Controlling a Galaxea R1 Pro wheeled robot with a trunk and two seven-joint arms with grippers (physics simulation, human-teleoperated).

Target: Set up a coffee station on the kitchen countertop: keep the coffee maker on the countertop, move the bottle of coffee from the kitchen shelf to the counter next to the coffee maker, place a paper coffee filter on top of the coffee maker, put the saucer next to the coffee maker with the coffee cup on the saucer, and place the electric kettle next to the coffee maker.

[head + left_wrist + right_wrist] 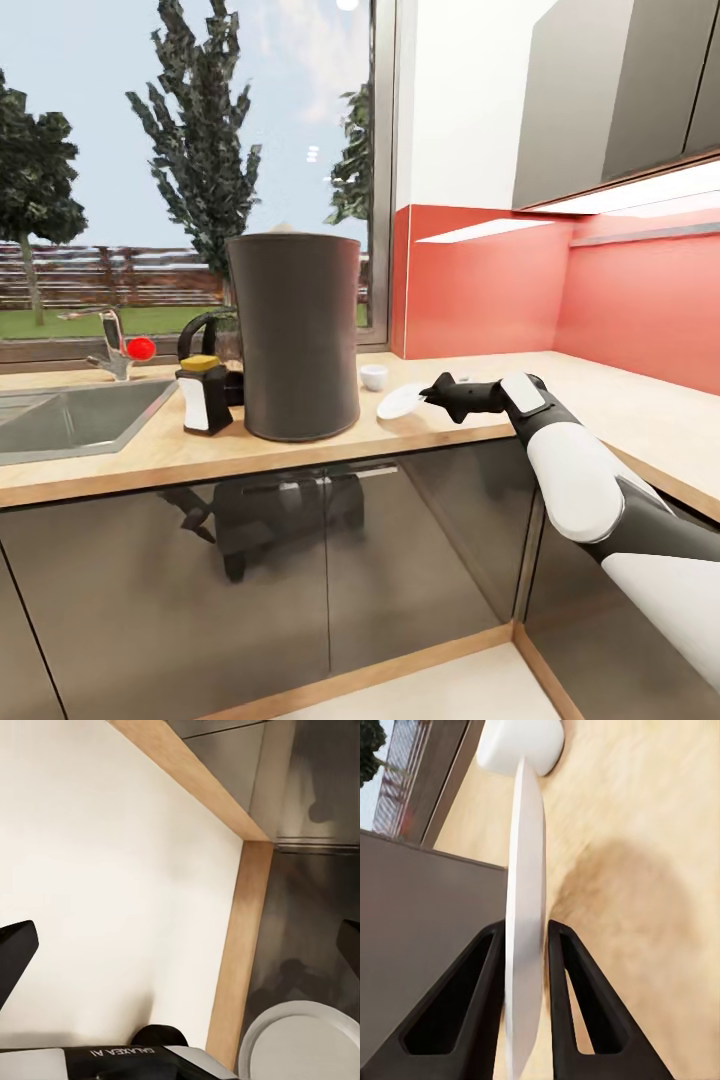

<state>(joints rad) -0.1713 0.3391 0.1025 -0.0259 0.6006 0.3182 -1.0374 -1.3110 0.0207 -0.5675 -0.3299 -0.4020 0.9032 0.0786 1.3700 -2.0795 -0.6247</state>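
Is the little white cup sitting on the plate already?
No, the coffee cup stands on the kitchen countertop by itself, while the saucer is pinched between the right gripper fingers.

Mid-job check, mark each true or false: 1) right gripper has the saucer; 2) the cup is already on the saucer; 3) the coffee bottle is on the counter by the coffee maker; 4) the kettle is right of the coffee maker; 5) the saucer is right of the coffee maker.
1) True: the right gripper is shut on the saucer.
2) False: the coffee cup stands on the countertop behind the saucer.
3) True: the bottle of coffee stands left of the coffee maker.
4) False: the electric kettle is behind its left side.
5) True.
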